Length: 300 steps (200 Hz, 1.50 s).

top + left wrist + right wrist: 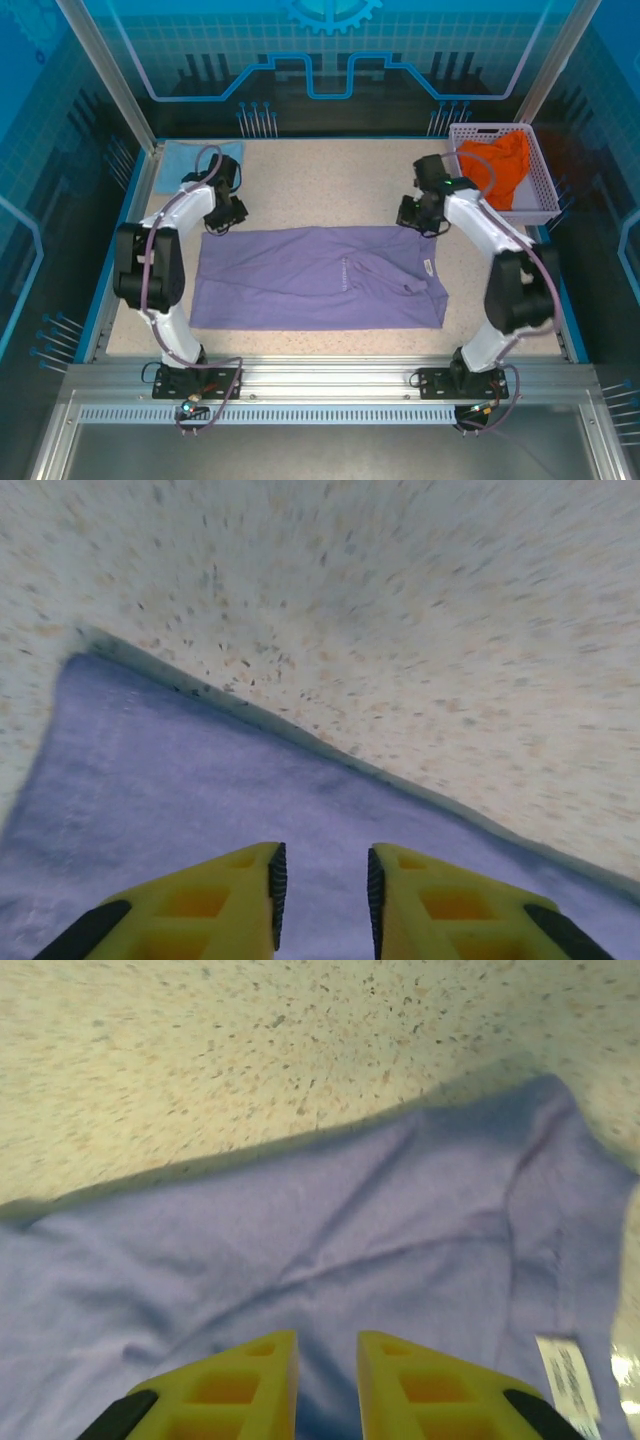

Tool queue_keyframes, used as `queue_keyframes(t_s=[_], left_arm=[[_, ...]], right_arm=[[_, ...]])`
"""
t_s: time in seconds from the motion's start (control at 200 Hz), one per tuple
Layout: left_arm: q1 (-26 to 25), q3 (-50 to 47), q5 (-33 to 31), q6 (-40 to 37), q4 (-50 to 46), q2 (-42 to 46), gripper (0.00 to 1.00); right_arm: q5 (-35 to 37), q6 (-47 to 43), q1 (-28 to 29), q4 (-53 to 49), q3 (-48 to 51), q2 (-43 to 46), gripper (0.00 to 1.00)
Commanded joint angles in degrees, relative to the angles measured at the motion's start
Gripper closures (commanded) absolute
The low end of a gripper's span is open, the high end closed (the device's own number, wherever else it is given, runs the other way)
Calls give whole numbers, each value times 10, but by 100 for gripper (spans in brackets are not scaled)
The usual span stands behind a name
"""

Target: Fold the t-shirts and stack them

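A: Where does the lavender t-shirt (320,280) lie?
B: Flat in the middle of the table (320,180), with its long axis running from the left edge toward the right edge. Its white neck label (427,267) sits at the right end, so the collar points right and the hem left.
A: And the grippers?
B: The left gripper (228,213) is over the shirt's far-left corner, the right gripper (415,215) over its far-right corner. Each arm is nearest its own end. From both, the cloth spreads toward the near edge.
A: Holding anything?
B: No. Both pairs of fingers stand slightly apart with nothing between them.
A: The others?
B: The light blue t-shirt (200,160) lies in the far-left corner. The orange t-shirt (497,165) is in the white basket (540,195) at the far-right corner.
A: Next?
B: Probably pinch the far edge and fold it toward the near edge, along the long axis.
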<state>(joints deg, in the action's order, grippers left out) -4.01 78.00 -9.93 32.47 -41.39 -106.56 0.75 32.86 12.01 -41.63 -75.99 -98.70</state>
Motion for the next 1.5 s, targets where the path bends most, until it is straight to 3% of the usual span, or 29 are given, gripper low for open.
queue_keyframes(t_s=[0.0, 0.36, 0.575, 0.65, 0.68, 0.79, 0.9, 1.125, 1.281, 1.376, 1.496], left_arm=[[6, 23, 1, -5, -2, -41, 70], [41, 82, -126, -19, -29, -115, 69], [66, 97, -122, -27, -25, -130, 69], [70, 100, -118, -29, -24, -116, 67], [72, 99, -114, -31, -20, -106, 65], [77, 94, -79, -37, -11, -55, 52], [81, 56, -47, -27, 3, 3, 47], [90, 6, 105, 40, 27, 44, 45], [13, -38, 118, 79, 48, 118, 35], [-81, -79, 156, 144, 97, 149, 36], [-221, -137, 169, 252, 239, 171, 39]], right_arm=[[40, -19, -6, -34, -42, -78, 79], [25, -1, -75, -58, -134, -226, 76], [-8, 22, -108, -31, -106, -226, 69], [-8, 27, -109, -22, -97, -208, 60], [-12, 29, -109, -10, -88, -195, 52], [-28, 35, -107, 23, -62, -143, 42], [-33, 32, -100, 41, -35, -90, 40], [-72, 37, -78, 73, 84, 25, 40], [-87, 41, -65, 57, 169, 123, 35], [-92, 42, -56, 44, 208, 173, 34], [-127, 44, -48, 25, 243, 215, 37]])
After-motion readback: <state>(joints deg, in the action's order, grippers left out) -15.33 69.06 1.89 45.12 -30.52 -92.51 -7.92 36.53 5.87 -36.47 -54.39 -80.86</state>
